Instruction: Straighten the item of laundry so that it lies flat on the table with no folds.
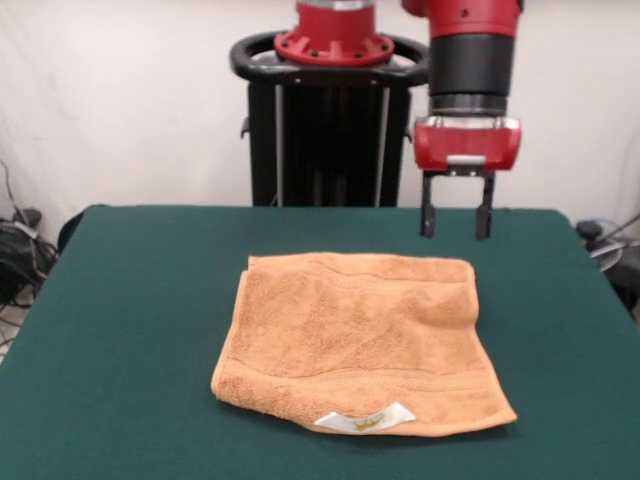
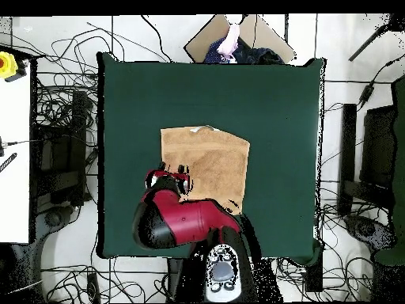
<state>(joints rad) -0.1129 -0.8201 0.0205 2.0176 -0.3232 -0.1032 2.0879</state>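
The orange-tan towel (image 1: 360, 340) lies near the middle of the green surface (image 1: 120, 300), spread mostly flat, with its white label (image 1: 366, 420) at the 6 o'clock edge in the front view and a woven band running across just above that edge. The gripper (image 1: 457, 222) hangs above the surface at about 1 o'clock from the towel's centre, just beyond its far right corner, with the two dark fingers (image 1: 428, 215) apart and holding nothing. In the overhead view a pink cloth (image 2: 229, 43) shows at the 12 o'clock edge, in a cardboard box (image 2: 237, 36).
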